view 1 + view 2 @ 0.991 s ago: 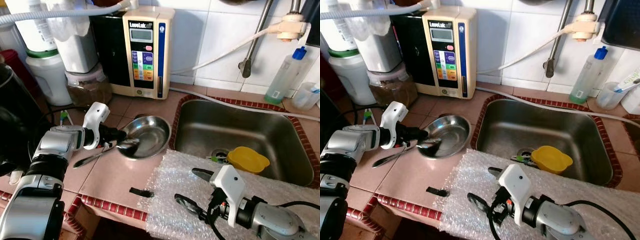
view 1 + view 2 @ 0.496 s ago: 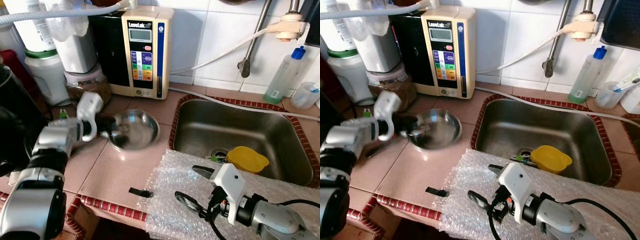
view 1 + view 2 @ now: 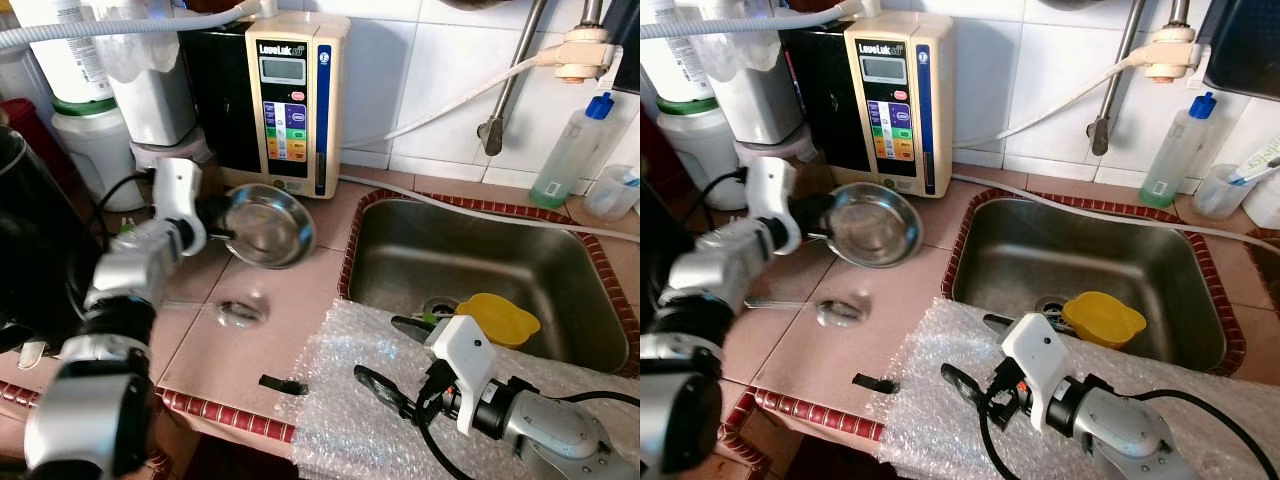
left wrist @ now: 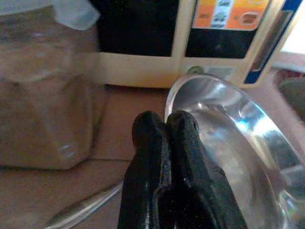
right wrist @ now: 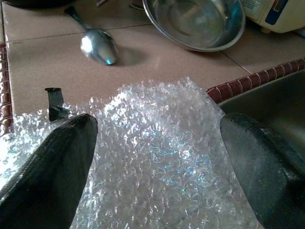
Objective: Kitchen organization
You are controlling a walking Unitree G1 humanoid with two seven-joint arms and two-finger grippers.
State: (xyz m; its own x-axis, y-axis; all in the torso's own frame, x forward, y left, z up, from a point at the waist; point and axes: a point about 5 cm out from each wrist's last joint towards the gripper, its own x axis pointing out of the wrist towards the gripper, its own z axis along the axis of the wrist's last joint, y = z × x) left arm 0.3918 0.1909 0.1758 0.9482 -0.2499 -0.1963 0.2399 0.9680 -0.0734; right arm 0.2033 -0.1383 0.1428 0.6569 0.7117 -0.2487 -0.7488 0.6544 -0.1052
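The left tool (image 3: 218,212) has its two black fingers (image 4: 164,157) pressed together on the near rim of a stainless steel bowl (image 3: 265,224). The bowl is held tilted, its opening facing forward and toward the sink, raised above the tiled counter (image 3: 250,350) just in front of the cream water ionizer (image 3: 290,100). A jar of brown contents (image 4: 43,90) stands beside the ionizer, on the side away from the bowl.

A metal spoon (image 3: 830,310) lies flat on the counter tiles below and in front of the bowl, apart from it. A small black clip-like piece (image 3: 283,384) lies near the counter's front edge, at the corner of the bubble wrap.

The right tool (image 3: 400,365) rests over a sheet of bubble wrap (image 3: 370,350) spread on the counter beside the sink, with its fingers (image 5: 52,167) spread wide and nothing between them.

The stainless sink (image 3: 480,260) is set into the counter, bordered by red-brown tiles. A yellow cup-like container (image 3: 497,318) sits in the sink near the drain. A green-liquid bottle with a blue cap (image 3: 570,150) and a clear plastic cup (image 3: 612,190) stand on the far right against the white wall tiles. A white hose (image 3: 450,100) runs along the wall behind the sink.
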